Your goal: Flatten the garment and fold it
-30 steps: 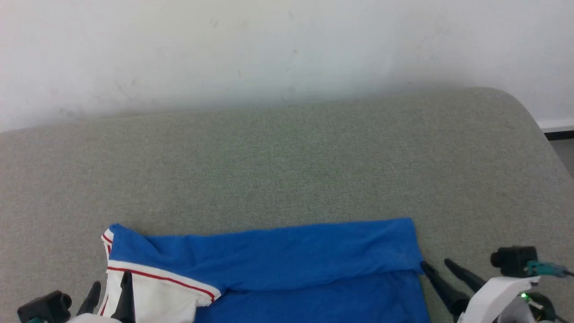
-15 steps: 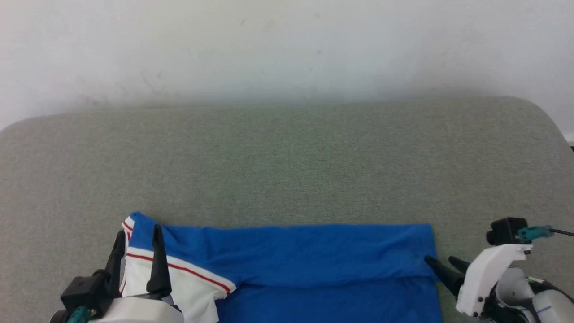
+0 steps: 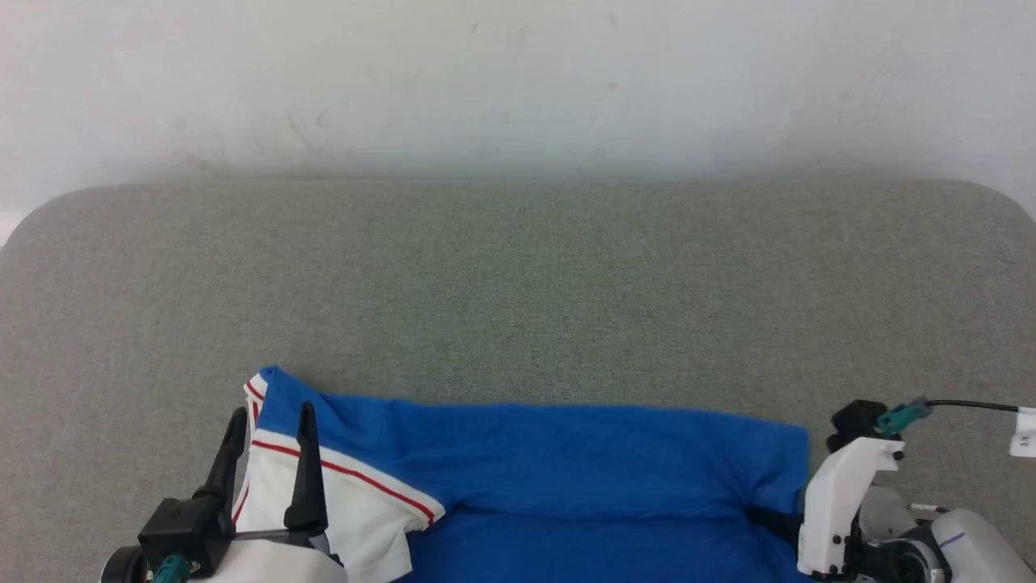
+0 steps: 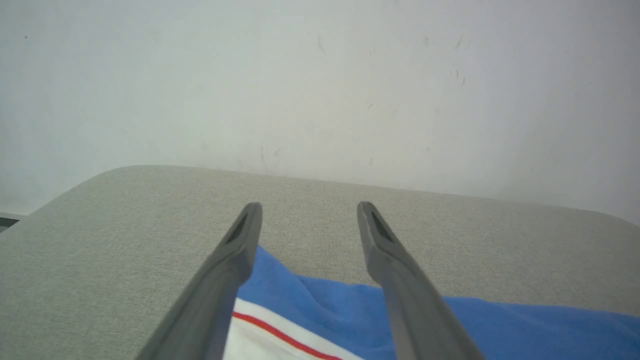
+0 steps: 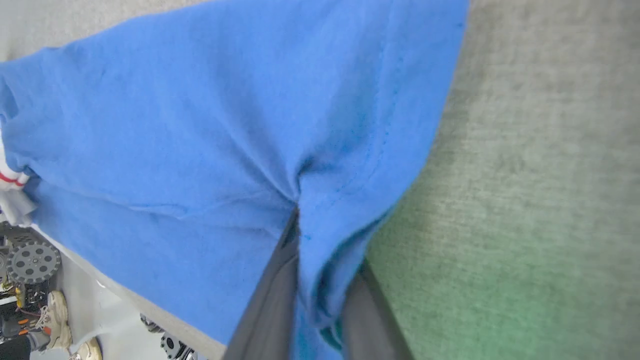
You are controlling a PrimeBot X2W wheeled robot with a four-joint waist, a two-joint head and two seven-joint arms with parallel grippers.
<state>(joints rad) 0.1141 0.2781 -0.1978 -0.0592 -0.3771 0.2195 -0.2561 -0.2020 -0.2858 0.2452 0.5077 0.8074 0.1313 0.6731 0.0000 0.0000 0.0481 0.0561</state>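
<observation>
Garment (image 3: 583,470) (blue, folded) lies on grey cushion (image 3: 518,283); right fingers (image 5: 270,300) pinch its edge, left fingers (image 4: 220,280) spread open.

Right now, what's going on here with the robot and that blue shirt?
A two-armed robot is working on a blue garment that lies partly folded on a grey-green padded surface. Its right gripper pinches the garment's right edge, with the cloth bunched between the fingers. Its left gripper is open, with its fingers over the white sleeve with red trim at the other end, and has not yet closed on it.
</observation>
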